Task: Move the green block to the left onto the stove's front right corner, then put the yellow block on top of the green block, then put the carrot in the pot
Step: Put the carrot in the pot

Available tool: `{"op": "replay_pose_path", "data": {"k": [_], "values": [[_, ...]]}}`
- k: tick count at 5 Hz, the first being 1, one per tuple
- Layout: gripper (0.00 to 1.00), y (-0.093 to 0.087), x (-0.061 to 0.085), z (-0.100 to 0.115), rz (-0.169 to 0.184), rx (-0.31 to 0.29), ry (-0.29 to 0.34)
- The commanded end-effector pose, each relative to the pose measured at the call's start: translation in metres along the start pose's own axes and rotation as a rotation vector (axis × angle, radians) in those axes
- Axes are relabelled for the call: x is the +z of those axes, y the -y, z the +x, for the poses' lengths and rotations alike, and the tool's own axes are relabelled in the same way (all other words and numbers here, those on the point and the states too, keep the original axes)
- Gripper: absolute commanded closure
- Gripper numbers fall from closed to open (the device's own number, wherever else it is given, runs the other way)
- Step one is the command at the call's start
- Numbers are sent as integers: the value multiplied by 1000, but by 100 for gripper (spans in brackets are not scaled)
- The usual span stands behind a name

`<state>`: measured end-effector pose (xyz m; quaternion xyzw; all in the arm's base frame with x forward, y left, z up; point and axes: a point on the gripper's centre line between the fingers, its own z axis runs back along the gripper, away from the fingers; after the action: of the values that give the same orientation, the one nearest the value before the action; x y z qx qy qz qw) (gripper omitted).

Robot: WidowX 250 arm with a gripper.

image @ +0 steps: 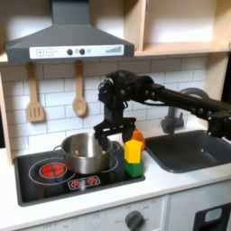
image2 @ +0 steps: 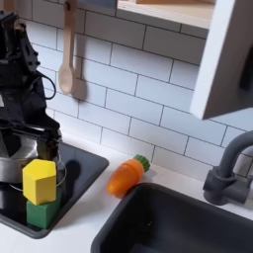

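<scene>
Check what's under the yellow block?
The yellow block sits on the green block, which rests on the stove at its corner. The green block's top face is covered.

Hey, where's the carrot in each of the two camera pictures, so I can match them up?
First exterior view: the carrot pokes out just behind the yellow block, right of the pot.
Second exterior view: the carrot lies on the white counter, right of the stove, by the sink edge.
Shared landmark: the yellow block stacked on the green block.
</scene>
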<state>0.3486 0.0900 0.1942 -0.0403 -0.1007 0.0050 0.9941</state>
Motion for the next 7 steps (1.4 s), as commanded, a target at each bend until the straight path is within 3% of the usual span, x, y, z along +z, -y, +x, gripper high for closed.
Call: {"op": "replay_pose_path", "data": {"k": [1, 7], "values": [[0, 13, -6, 0, -8, -25, 7], [0, 63, -19, 6, -30, -94, 21]]}}
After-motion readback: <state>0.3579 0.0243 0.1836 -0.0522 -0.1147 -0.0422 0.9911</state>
